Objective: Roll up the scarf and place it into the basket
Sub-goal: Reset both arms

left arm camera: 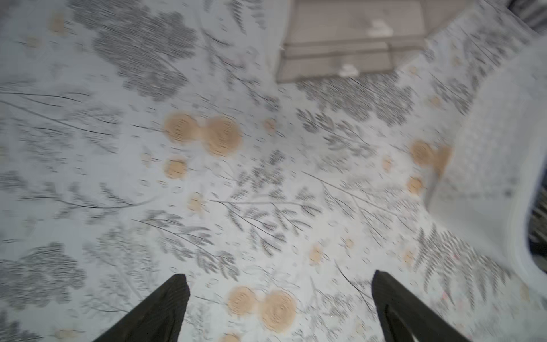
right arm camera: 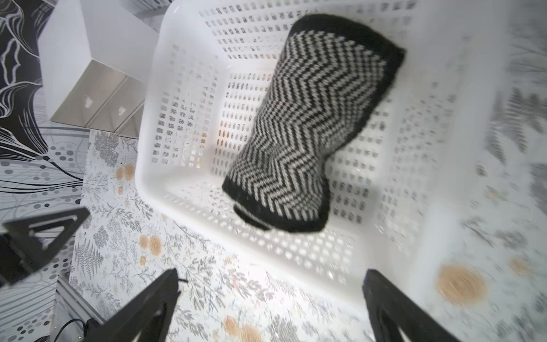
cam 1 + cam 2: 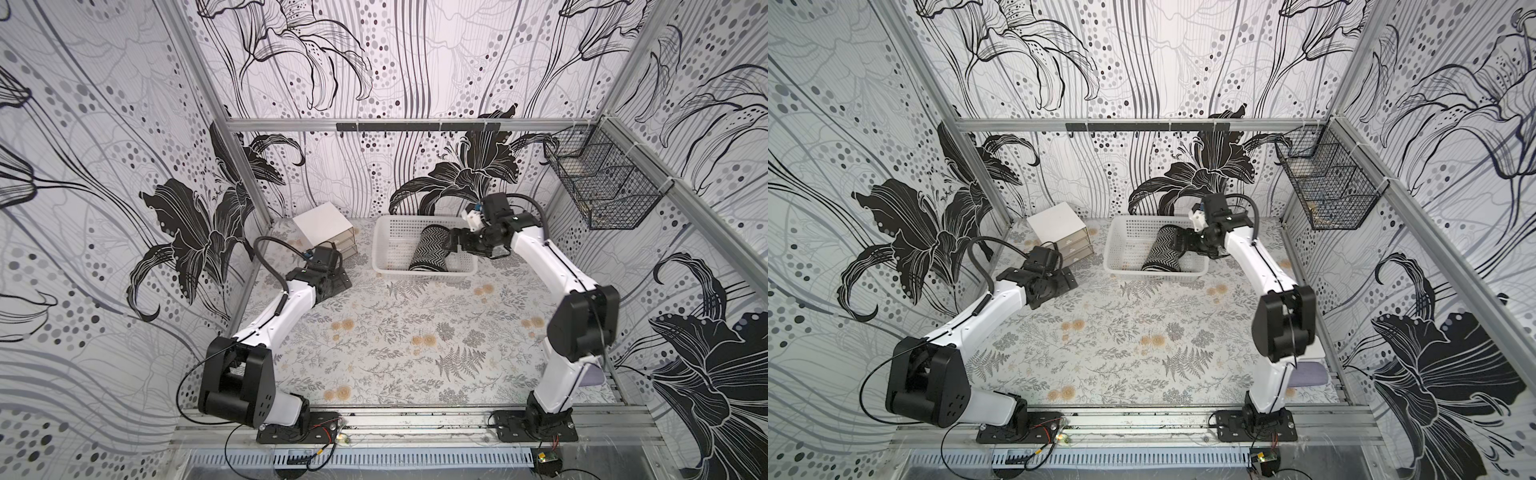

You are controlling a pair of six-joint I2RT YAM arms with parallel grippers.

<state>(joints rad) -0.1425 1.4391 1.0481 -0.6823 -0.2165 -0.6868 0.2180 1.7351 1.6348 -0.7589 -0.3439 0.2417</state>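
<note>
The rolled scarf (image 2: 302,124) lies inside the basket (image 2: 154,118). The right gripper (image 2: 272,274) hangs over it, jaws spread, empty; the left gripper (image 1: 278,275) gapes empty over the table (image 1: 118,148). Placing looks done; next, I'd guess, the arms just need to back away cleanly.

Both top views overlook the whole table (image 3: 374,332); wrist views look down close.

- Rolled black-and-white zigzag scarf (image 2: 299,133): knitted cloth, matt, coarse stitches, fuzzy black edges.
- White rectangular perforated basket (image 2: 296,254): smooth plastic, faint sheen.
- Flower-printed table cover (image 3: 395,340): flat, matt.
- Black wall-hung mesh basket (image 3: 602,195): thin metal wire.
- Small white drawer box (image 3: 320,222): smooth, matt top.
</note>
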